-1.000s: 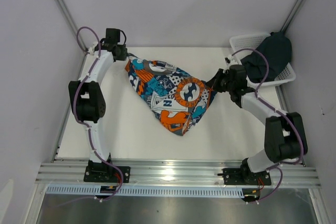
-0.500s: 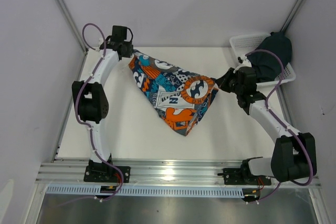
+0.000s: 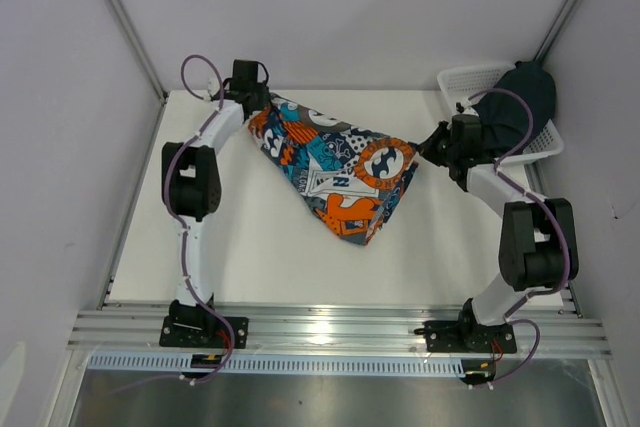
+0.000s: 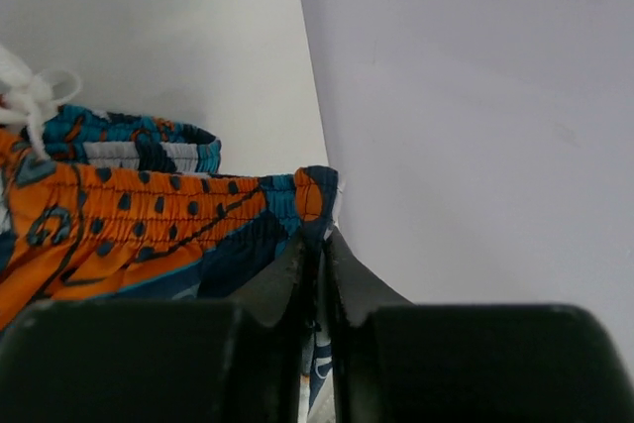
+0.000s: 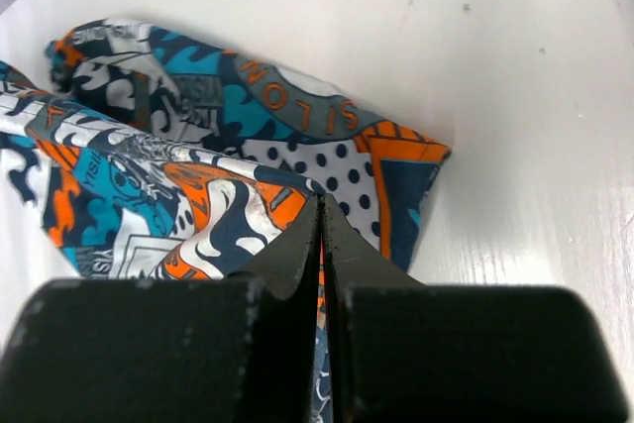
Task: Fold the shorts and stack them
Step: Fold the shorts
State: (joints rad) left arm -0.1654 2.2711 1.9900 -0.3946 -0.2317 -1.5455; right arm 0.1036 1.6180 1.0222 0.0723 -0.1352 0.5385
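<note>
Spreading stage | your left end effector (image 3: 262, 107) and right end effector (image 3: 425, 150) clamp the printed shorts (image 3: 340, 172), stretched across the counter (image 3: 260, 247) | dark shorts (image 3: 515, 102) sit in basket (image 3: 455, 79) | nothing folded or stacked yet

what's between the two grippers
The printed shorts span the whole gap in the top view: the left gripper pinches the waistband corner, the right gripper pinches the opposite end.

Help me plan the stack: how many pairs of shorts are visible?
2. The printed shorts span mid-table, held by the left hand and right hand; the dark shorts sit in the basket, far right. More may be hidden.
</note>
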